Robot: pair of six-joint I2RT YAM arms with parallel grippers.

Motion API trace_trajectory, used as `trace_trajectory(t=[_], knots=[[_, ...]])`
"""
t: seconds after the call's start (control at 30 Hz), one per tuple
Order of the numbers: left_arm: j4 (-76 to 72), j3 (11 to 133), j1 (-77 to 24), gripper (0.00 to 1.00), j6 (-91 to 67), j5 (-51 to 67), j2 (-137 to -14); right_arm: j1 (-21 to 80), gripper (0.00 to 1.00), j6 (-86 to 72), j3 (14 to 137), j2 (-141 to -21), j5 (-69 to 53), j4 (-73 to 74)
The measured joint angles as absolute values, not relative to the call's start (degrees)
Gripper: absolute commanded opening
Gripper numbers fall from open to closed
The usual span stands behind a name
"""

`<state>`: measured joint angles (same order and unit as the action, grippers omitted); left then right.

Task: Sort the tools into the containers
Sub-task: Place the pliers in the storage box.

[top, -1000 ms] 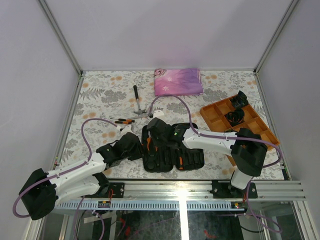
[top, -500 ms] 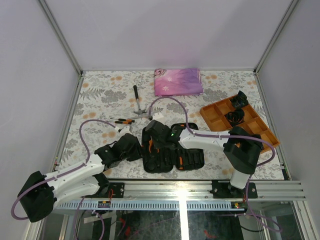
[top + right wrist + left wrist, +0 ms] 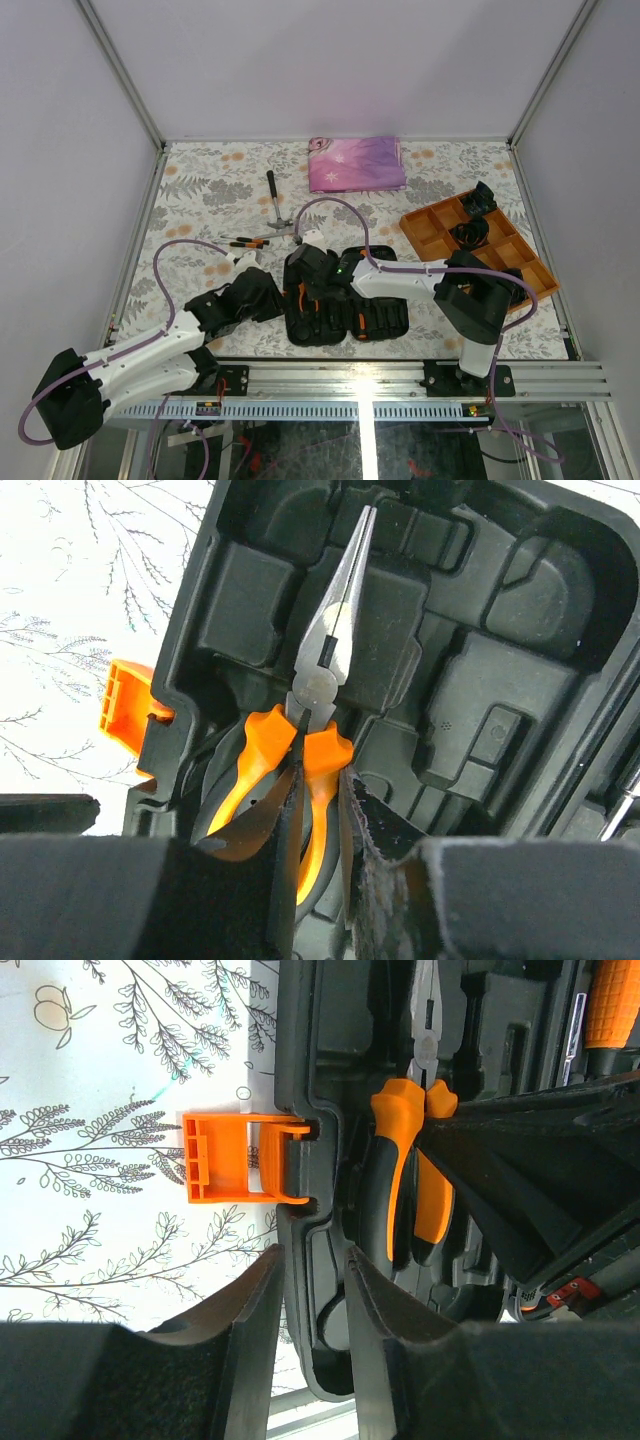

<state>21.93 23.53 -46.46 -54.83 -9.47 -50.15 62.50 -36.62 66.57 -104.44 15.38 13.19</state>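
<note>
The black tool case (image 3: 335, 305) lies open at the near middle of the table. My left gripper (image 3: 315, 1295) is part open over the case's left rim (image 3: 300, 1210), just below its orange latch (image 3: 235, 1157). My right gripper (image 3: 320, 800) is shut on one orange handle of the long-nose pliers (image 3: 330, 650), which lie in a moulded slot of the case (image 3: 500, 680). The pliers also show in the left wrist view (image 3: 400, 1170). A black-handled hammer (image 3: 273, 196) and orange-and-black screwdrivers (image 3: 248, 242) lie on the table behind the case.
A folded pink-purple cloth (image 3: 356, 163) lies at the back. An orange divided tray (image 3: 430, 238) with black coiled bundles (image 3: 468, 232) stands at the right. Another orange-handled tool (image 3: 612, 1005) sits in the case. Purple cables loop over the table.
My right arm's elbow has swung left and toward the case, with the gripper staying over the case's left part. The left arm has shifted only slightly.
</note>
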Motion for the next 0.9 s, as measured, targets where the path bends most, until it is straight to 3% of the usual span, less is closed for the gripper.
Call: trace_trajectory(t=[0.3, 0.63, 0.9], knots=[[21.93, 23.53, -46.46, 0.28, -54.83, -9.47, -50.26, 62.5, 0.35, -36.01, 66.28, -104.33, 13.87, 10.92], [21.85, 23.53, -46.46, 0.28, -54.83, -9.45, -51.16, 62.5, 0.36, -36.07, 61.91, -100.36, 10.46, 5.43], [21.8, 23.53, -46.46, 0.36, -54.81, -9.45, -51.29, 62.17, 0.34, -36.73, 59.96, -97.91, 12.43, 5.96]])
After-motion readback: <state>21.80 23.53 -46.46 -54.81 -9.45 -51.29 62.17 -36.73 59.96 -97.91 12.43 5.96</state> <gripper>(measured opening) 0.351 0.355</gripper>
